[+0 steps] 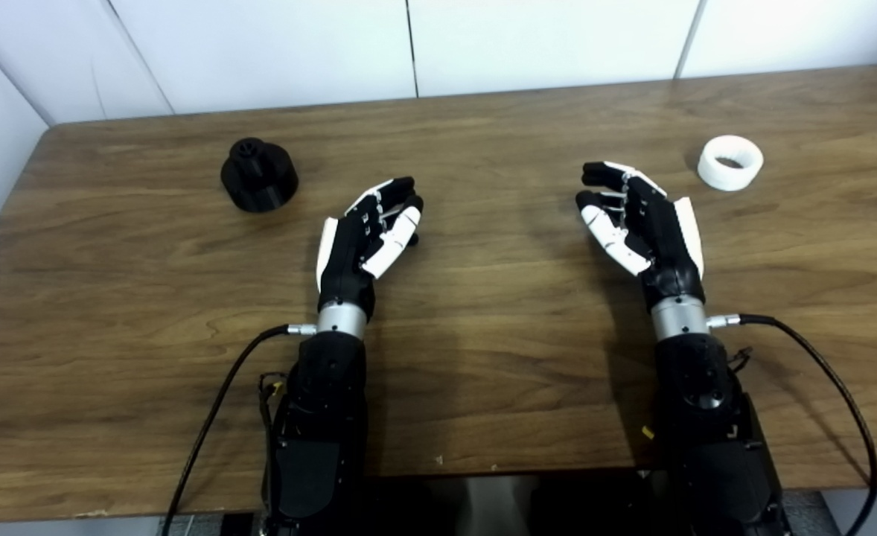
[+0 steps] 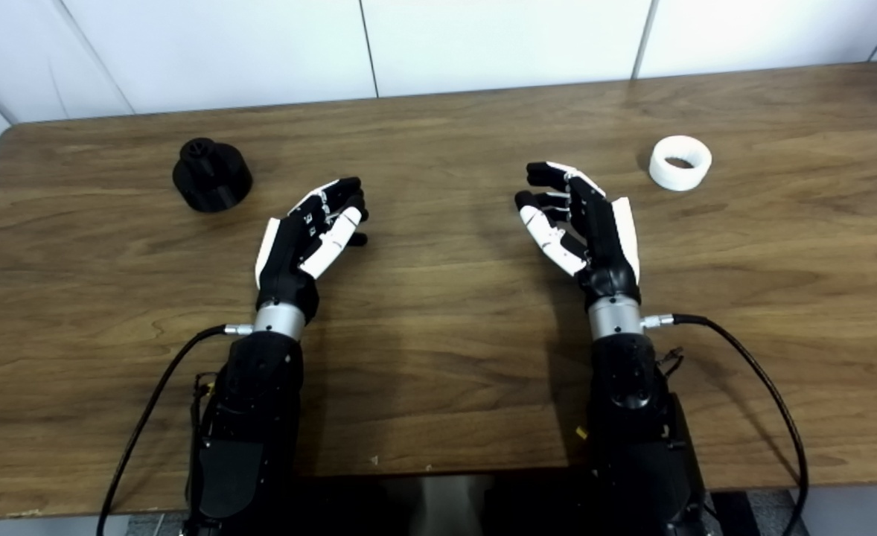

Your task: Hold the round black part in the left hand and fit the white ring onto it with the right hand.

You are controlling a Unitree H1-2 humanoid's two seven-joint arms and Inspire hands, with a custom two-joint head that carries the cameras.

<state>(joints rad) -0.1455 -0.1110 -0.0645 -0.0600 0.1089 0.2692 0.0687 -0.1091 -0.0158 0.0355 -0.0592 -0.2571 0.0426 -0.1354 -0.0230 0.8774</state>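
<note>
Resting side by side above a wooden tabletop, the left hand and right hand both hold nothing, their fingers apart and loosely curved, palms turned toward each other. The black part, round with a small knob on top, stands upright toward the far left of the tabletop, well apart from the left hand and beyond it. The white ring lies flat with its hole facing up toward the far right, near the back of the right hand but not touching it. A black cable runs from the left wrist off the near edge, and another cable loops from the right wrist. White wall panels stand behind the tabletop.
</note>
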